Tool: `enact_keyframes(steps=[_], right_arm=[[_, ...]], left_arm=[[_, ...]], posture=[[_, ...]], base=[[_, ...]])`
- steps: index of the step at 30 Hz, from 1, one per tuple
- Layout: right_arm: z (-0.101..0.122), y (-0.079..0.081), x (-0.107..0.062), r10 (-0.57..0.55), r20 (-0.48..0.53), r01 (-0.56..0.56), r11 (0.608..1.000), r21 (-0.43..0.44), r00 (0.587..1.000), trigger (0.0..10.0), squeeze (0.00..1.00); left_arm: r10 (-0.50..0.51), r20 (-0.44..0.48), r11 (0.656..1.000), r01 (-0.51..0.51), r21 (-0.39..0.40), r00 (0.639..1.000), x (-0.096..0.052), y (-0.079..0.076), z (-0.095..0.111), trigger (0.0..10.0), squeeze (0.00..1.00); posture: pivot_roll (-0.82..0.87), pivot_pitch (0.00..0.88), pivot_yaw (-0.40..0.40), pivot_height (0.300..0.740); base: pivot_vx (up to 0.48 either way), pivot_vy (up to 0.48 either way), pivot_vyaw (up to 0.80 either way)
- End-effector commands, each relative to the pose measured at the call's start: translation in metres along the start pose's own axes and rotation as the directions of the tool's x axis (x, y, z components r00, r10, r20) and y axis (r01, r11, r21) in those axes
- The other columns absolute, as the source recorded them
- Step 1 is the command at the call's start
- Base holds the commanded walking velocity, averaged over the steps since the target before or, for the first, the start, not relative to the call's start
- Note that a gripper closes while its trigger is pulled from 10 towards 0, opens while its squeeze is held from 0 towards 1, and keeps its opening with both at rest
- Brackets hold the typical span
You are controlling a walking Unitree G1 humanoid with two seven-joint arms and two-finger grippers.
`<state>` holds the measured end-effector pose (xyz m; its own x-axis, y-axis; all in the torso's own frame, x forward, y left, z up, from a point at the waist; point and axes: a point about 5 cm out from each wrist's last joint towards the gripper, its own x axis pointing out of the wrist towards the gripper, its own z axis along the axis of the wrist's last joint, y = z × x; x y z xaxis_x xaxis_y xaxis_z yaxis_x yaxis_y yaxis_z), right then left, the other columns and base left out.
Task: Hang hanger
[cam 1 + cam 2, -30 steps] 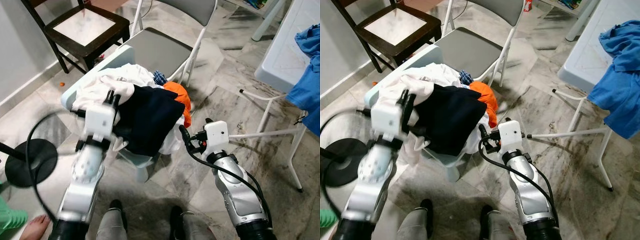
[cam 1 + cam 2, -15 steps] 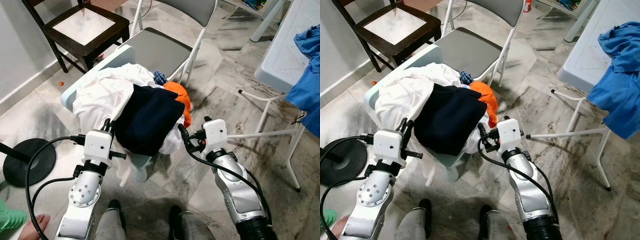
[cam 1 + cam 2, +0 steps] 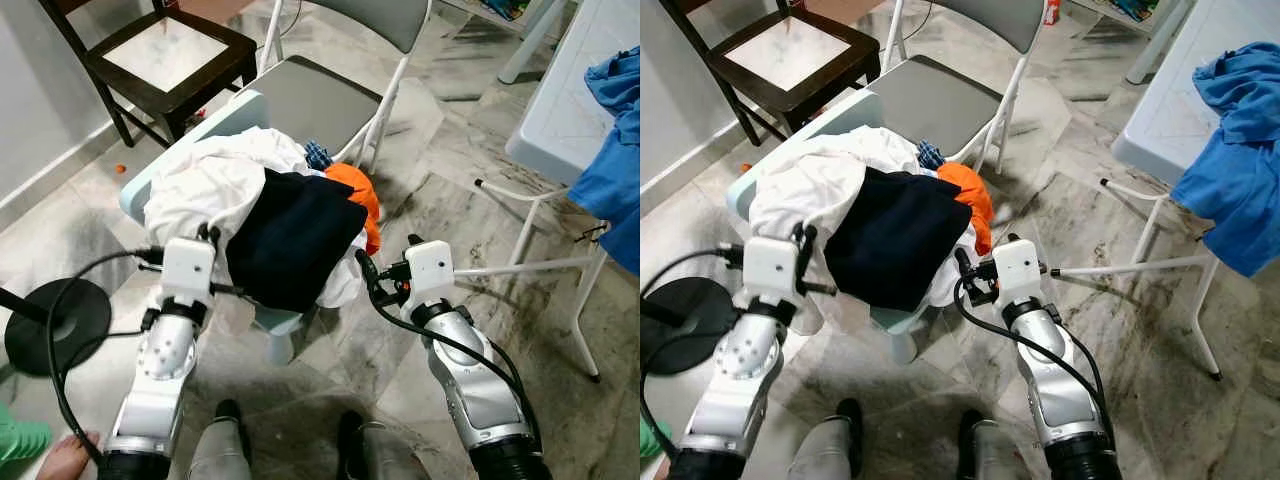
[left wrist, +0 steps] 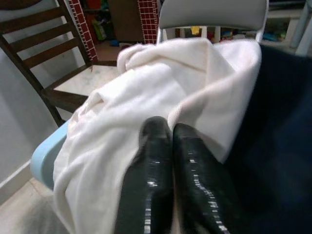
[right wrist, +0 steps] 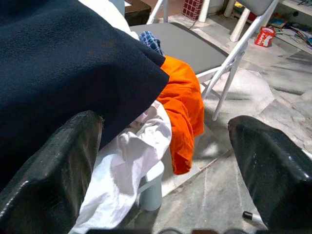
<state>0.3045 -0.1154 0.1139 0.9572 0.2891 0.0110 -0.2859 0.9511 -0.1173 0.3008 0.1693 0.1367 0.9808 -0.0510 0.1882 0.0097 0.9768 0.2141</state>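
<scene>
White cloth (image 3: 205,185) spills over the near edge of a pale blue stool (image 3: 240,108), with a dark navy garment (image 3: 295,235) draped on top and an orange piece (image 3: 362,198) hanging off the far side. I have my left end effector (image 4: 170,134) pressed against the white cloth, its two fingers closed together with a fold of the cloth caught between them. My right end effector (image 5: 165,161) hangs just beside the pile's lower edge, fingers spread wide and holding nothing. I cannot make out a hanger among the clothes. A grey folding chair (image 3: 320,95) stands just behind the stool, a dark wooden chair (image 3: 165,55) to its left. Bare marble floor (image 3: 480,230) opens to my right, up to a white table (image 3: 570,110) with blue cloth (image 3: 615,170) hanging from it.
</scene>
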Motion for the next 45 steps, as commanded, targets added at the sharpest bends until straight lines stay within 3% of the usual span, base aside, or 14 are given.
enact_keyframes(steps=[1, 5, 11, 20, 23, 28, 37, 43, 44, 45], right_arm=[[-0.010, -0.003, -0.004, -0.015, -0.036, 0.015, 1.000, 0.001, 0.999, 10.0, 0.00], [-0.009, -0.003, -0.005, -0.016, -0.035, 0.016, 1.000, -0.002, 0.999, 10.0, 0.00], [-0.010, -0.004, -0.006, -0.020, -0.036, 0.019, 1.000, -0.004, 0.999, 10.0, 0.00], [-0.009, -0.004, -0.004, -0.012, -0.033, 0.012, 1.000, -0.007, 0.999, 10.0, 0.00], [-0.008, -0.004, -0.004, -0.011, -0.031, 0.011, 1.000, -0.008, 0.999, 10.0, 0.00], [-0.009, -0.003, -0.004, -0.008, -0.032, 0.008, 1.000, -0.009, 0.999, 10.0, 0.00], [-0.009, -0.003, -0.004, -0.010, -0.031, 0.009, 1.000, -0.010, 0.999, 10.0, 0.00], [-0.009, -0.003, -0.004, -0.009, -0.032, 0.009, 1.000, -0.011, 0.999, 10.0, 0.00], [-0.009, -0.003, -0.005, -0.009, -0.033, 0.009, 1.000, -0.011, 0.999, 10.0, 0.00], [-0.009, -0.003, -0.005, -0.009, -0.033, 0.009, 1.000, -0.011, 0.999, 10.0, 0.00]], left_arm=[[0.000, -0.035, 1.000, -0.001, -0.012, 0.999, -0.001, 0.000, -0.006, 10.0, 1.00], [0.040, 0.030, 0.999, -0.041, 0.027, 0.999, 0.009, 0.005, 0.008, 10.0, 1.00], [0.070, 0.131, 0.988, -0.087, 0.128, 0.989, 0.007, 0.008, 0.027, 10.0, 1.00], [0.184, 0.069, 0.982, -0.187, 0.035, 0.980, 0.017, 0.030, 0.030, 10.0, 1.00], [0.177, 0.055, 0.984, -0.178, 0.015, 0.983, 0.021, 0.032, 0.031, 10.0, 1.00], [0.062, 0.116, 0.997, -0.068, 0.043, 0.991, 0.025, 0.015, 0.041, 10.0, 1.00], [-0.101, 0.047, 0.993, 0.104, -0.056, 0.994, 0.024, -0.029, 0.030, 10.0, 1.00], [-0.116, -0.036, 0.990, 0.113, -0.081, 0.993, 0.030, -0.037, 0.017, 10.0, 1.00], [-0.114, -0.054, 0.990, 0.109, -0.087, 0.992, 0.031, -0.037, 0.014, 10.0, 0.64], [-0.113, -0.066, 0.990, 0.107, -0.091, 0.991, 0.031, -0.037, 0.013, 10.0, 0.64]], posture=[[0.12, 0.280, -0.082, 0.740], [0.11, 0.279, -0.082, 0.740], [0.11, 0.280, -0.082, 0.740], [0.11, 0.279, -0.086, 0.740], [0.11, 0.278, -0.086, 0.740], [0.11, 0.275, -0.087, 0.740], [0.11, 0.275, -0.085, 0.740], [0.10, 0.276, -0.085, 0.740], [0.10, 0.277, -0.084, 0.740], [0.10, 0.277, -0.084, 0.740]], base=[[0.000, 0.000, 0.00], [0.000, 0.000, 0.00], [0.000, 0.000, 0.00], [0.000, 0.000, 0.00], [0.000, 0.000, 0.00], [0.000, 0.000, 0.00], [0.000, 0.000, 0.00], [0.000, 0.000, 0.00], [0.000, 0.000, 0.00], [0.000, 0.000, 0.00]])
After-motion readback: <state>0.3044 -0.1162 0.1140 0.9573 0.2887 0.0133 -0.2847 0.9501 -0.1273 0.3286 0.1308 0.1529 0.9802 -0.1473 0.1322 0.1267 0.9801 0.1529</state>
